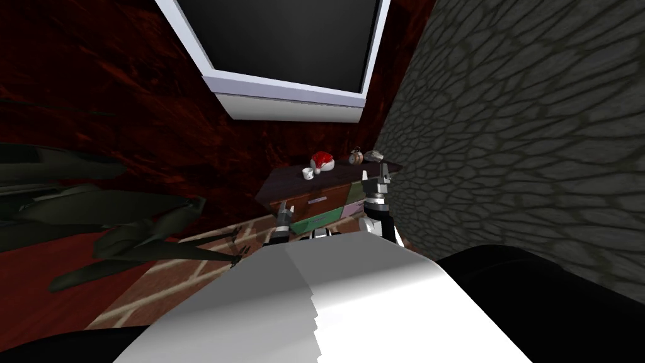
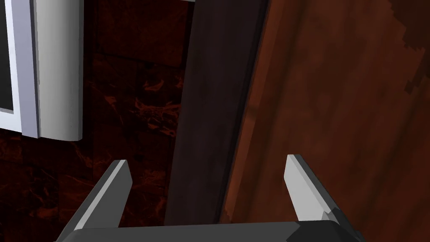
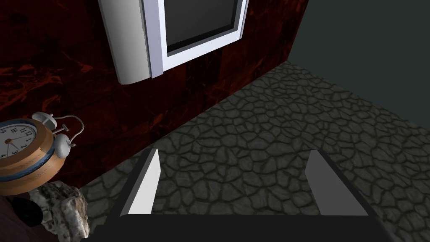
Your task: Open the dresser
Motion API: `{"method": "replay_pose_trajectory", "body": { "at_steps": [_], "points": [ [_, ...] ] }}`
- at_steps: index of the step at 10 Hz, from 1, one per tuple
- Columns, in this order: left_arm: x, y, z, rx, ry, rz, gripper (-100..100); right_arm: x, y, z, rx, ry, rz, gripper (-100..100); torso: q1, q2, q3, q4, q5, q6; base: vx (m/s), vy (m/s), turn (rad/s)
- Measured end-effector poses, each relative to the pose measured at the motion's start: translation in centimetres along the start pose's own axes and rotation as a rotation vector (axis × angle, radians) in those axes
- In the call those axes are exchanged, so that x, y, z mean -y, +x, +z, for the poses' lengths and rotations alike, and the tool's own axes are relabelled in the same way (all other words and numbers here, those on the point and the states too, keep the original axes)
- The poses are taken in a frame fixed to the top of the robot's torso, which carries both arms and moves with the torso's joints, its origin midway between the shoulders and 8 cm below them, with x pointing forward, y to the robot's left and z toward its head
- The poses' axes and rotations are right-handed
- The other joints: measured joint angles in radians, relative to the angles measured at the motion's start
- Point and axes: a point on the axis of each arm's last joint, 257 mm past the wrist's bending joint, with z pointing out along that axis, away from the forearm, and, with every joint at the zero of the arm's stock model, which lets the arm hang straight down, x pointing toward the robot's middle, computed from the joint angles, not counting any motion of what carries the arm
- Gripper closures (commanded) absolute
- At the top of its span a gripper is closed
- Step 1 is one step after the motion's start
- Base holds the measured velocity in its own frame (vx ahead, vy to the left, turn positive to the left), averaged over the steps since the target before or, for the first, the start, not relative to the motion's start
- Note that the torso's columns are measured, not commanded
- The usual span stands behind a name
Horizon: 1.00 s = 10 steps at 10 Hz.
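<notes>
Head view: the dresser (image 1: 318, 200) stands in the corner where the dark red wall (image 1: 126, 94) meets the stone wall (image 1: 516, 126), under a window (image 1: 283, 88). It has a dark top, a brown drawer front and green and pink panels, all shut. On its top stand a cup (image 1: 307, 173), a red-and-white item (image 1: 322, 161), a clock (image 1: 356, 156) and a rock (image 1: 375, 155). The left tool (image 1: 288, 209) is raised in front of the dresser's left end, near the brown drawer. The right tool (image 1: 383, 171) points up at the right end, just beside the stone wall. Dark leaves (image 1: 113, 220) lie over the brick floor (image 1: 208, 252) on the left.

Left wrist view: the fingers (image 2: 119, 185) are spread and released, gripping nothing. Between them run the dresser's dark edge (image 2: 214, 105) and its brown face (image 2: 336, 105); I cannot tell whether they touch it. The window and red wall lie beyond.

Right wrist view: the fingers (image 3: 147, 185) are spread, released, with the stone wall behind them. The clock (image 3: 25, 155) rests above the rock (image 3: 63, 206), off to one side of the tool.
</notes>
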Motion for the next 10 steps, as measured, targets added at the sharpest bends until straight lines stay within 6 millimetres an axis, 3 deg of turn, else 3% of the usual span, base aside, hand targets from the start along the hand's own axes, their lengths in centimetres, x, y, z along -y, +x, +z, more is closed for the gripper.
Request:
{"method": "replay_pose_trajectory", "body": {
  "at_steps": [8,10],
  "points": [
    [-8.4,1.1,-3.6,-0.027,-0.201,-0.050,-100,0.0,0.0,0.0,0.000,0.000,0.000,0,0.000,0.000,0.000,0.000,0.000,-0.001,0.100,-0.185,0.255],
    [-9.6,1.2,-4.4,-0.036,-0.241,-0.048,-100,0.0,0.0,0.0,0.000,0.000,0.000,0,0.000,0.001,0.000,0.000,0.000,0.000,0.044,-0.133,0.119]
  ]
}}
